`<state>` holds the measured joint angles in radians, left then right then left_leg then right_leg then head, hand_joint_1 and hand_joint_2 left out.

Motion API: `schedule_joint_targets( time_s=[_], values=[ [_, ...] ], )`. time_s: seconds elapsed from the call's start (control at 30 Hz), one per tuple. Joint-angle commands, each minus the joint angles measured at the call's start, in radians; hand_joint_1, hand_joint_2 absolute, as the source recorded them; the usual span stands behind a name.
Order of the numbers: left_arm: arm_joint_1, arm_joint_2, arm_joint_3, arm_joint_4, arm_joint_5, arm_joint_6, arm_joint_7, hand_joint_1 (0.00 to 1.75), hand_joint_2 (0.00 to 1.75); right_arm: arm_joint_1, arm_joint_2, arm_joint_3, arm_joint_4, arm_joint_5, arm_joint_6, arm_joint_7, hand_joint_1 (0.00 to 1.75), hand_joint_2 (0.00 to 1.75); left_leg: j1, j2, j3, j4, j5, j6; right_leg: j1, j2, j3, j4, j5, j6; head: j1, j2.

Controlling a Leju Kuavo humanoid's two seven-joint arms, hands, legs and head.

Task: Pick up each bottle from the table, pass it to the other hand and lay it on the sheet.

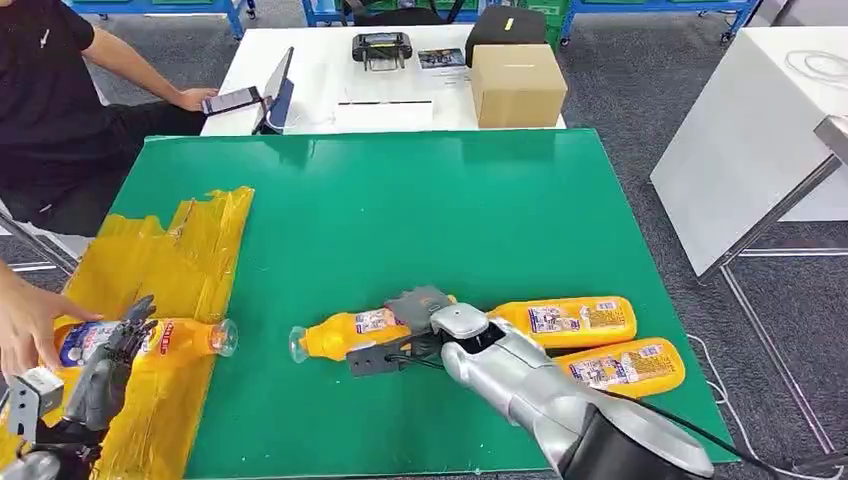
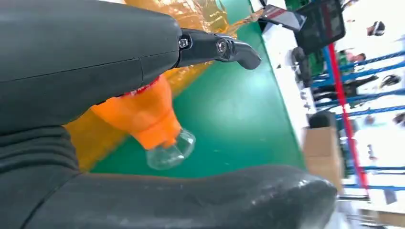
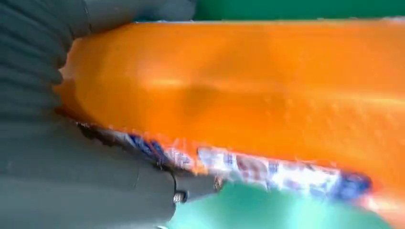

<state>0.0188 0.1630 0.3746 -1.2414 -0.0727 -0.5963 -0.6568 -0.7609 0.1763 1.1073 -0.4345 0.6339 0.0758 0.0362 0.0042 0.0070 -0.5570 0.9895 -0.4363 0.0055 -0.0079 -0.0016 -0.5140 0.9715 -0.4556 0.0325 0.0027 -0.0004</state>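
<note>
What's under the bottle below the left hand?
The yellow sheet lies under the bottle below the left hand; its clear cap end overhangs the green table. The hand covers part of the bottle.

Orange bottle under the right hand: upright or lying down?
Lying down. The orange bottle with the clear cap rests on its side on the green table, the right hand over its middle.

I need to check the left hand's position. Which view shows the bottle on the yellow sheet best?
The head view: most of the bottle lies on the yellow sheet under the left hand. The left wrist view shows just its neck and clear cap, close up.
</note>
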Motion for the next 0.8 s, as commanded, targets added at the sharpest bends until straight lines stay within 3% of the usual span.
schedule_joint_targets(
  time_s=[0.03,0.13,0.37,0.5,0.53,0.8],
  values=[
    [0.045,-0.199,0.072,-0.172,0.235,-0.097,0.130,0.00,0.00,0.230,0.000,-0.401,-0.358,-0.134,-0.297,-0.217,1.75,1.75,0.002,0.000,-0.001,-0.001,0.000,0.000,0.002,0.000,0.000,-0.003,0.001,0.000,0.001,0.000],
    [0.053,-0.212,0.044,-0.204,0.248,-0.072,0.154,0.00,0.00,0.281,-0.016,-0.419,-0.462,-0.092,-0.276,-0.179,1.75,1.75,0.002,-0.002,-0.006,0.001,-0.001,0.000,0.002,-0.001,-0.004,-0.001,0.000,0.000,0.000,0.000],
    [0.050,-0.194,0.038,-0.189,0.259,-0.068,0.150,0.00,0.00,0.276,-0.008,-0.444,-0.430,-0.078,-0.265,-0.195,1.75,1.75,0.001,-0.005,-0.012,0.001,-0.001,0.000,0.001,-0.002,-0.010,-0.001,0.000,0.001,0.000,0.000],
    [0.042,-0.244,-0.014,-0.222,0.304,-0.054,0.175,0.00,0.00,0.348,0.010,-0.564,-0.576,-0.157,-0.317,-0.313,1.75,1.75,0.000,-0.008,-0.014,0.001,0.000,0.000,0.000,-0.005,-0.011,0.000,0.000,0.001,0.000,0.000],
    [0.045,-0.267,-0.050,-0.241,0.306,-0.025,0.197,0.00,1.75,0.371,0.007,-0.592,-0.635,-0.171,-0.314,-0.318,1.75,1.75,0.001,-0.009,-0.015,0.002,0.000,0.000,0.002,-0.006,-0.011,-0.001,-0.001,0.001,0.000,0.000],
    [0.136,-0.318,-0.210,-0.361,0.341,0.024,0.203,0.00,1.75,0.414,0.014,-0.566,-0.770,-0.198,-0.218,-0.315,1.75,1.75,0.000,-0.006,-0.016,0.001,-0.001,0.001,0.000,-0.003,-0.014,0.000,0.000,0.001,0.000,0.000]
  ],
)
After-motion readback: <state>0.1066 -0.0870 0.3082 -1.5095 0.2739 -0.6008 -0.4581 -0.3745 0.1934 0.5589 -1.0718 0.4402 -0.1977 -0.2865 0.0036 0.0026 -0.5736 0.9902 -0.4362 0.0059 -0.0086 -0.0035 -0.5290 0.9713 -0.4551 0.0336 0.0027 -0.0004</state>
